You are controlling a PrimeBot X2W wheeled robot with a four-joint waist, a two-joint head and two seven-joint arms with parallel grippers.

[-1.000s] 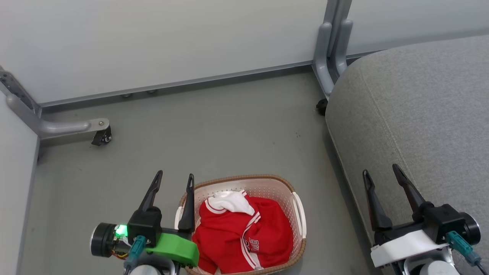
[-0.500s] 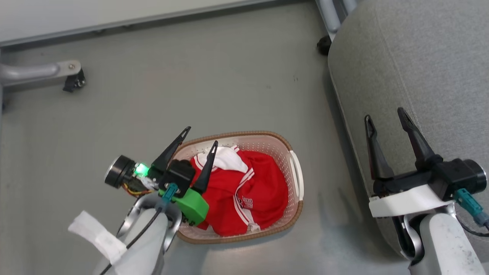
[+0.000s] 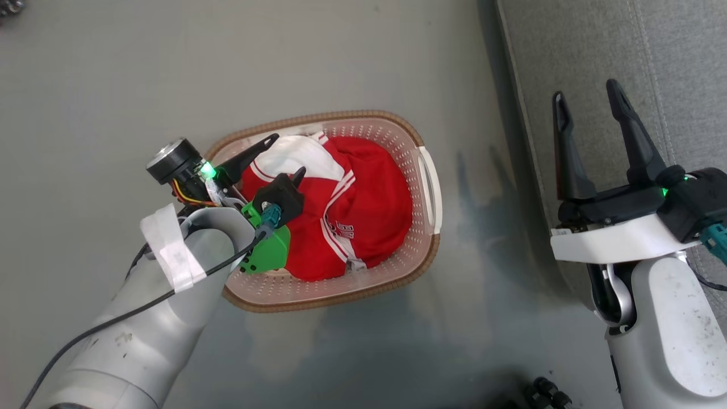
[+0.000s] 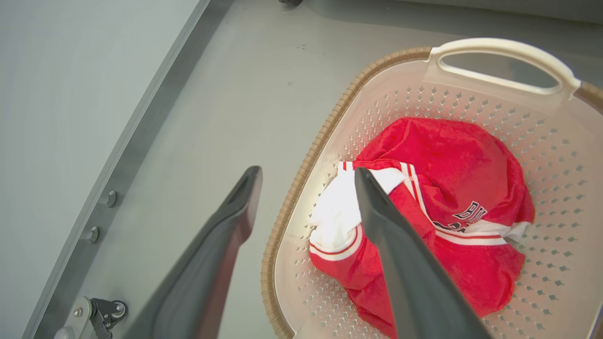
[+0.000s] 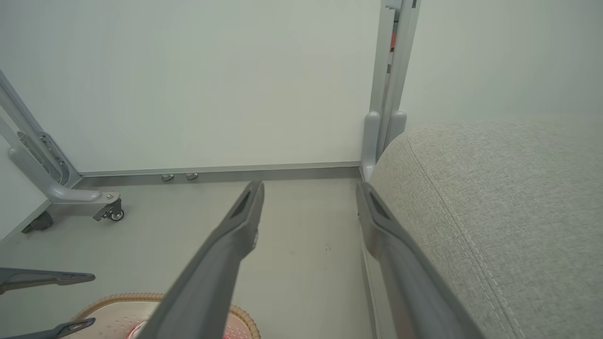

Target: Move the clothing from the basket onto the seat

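Looking straight down from the head at a grey floor [image 3: 113, 68]. A basket [image 3: 434, 250] sat on the floor near the centre, with a rounded heap of red clothing [image 3: 363, 210] inside it. The seat [image 3: 670, 57] took up the upper right, set apart from the basket by a strip of bare floor.

The left gripper [image 3: 288, 153] hung over the basket's left end, its two fingers spread as wide as they go and holding nothing. From the left wrist, the fingers stood either side of the rim [image 4: 330, 127]. One finger was over bare floor outside the basket and the other over the white trim [image 4: 337, 212] at the near edge of the heap. Whether that inner finger touched the cloth could not be told.

Most of the heap lay ahead of the fingers and off to the inner finger's side, toward the far handle [image 4: 499, 47]. A grasp would probably need the gripper shifted inward past the rim, so that both fingers came down on cloth rather than plastic. The heap showed no clear long axis.

The right gripper [image 3: 586, 91] hung over the seat's edge, just as wide open and empty, well apart from the basket. The left arm was plainly the nearer one to the clothing.
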